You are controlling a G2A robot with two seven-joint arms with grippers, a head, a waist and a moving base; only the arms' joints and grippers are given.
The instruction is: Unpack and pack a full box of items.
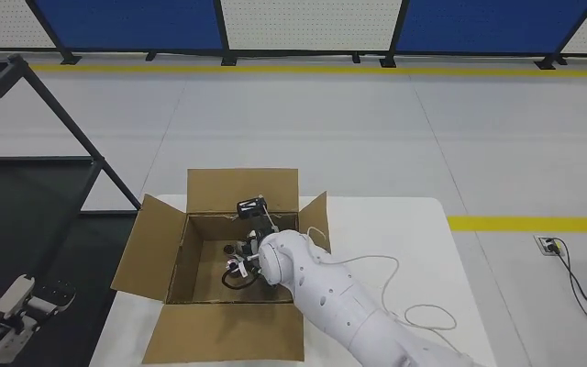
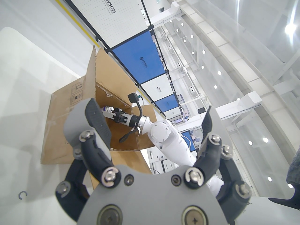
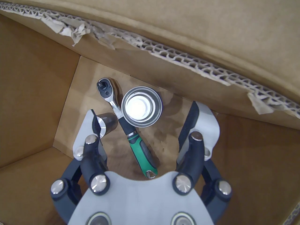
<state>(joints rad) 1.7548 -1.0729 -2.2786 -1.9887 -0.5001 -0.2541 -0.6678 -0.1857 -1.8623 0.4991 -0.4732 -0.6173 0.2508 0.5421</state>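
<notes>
Hovering inside the box (image 1: 243,188) at the 9 o'clock side of the desk (image 1: 404,239), the right hand (image 3: 144,114), held open, should centre on the upright can (image 3: 141,106), clear of the ratchet (image 3: 140,148) just beside.

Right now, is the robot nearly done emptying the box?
Not nearly. Done: the box stands open. In hand: nothing yet; the right gripper hangs open inside the box, over the ratchet. The left gripper is open and empty outside it. To do: the ratchet, a can and a small metal cylinder lie on the box floor, then repacking.
</notes>
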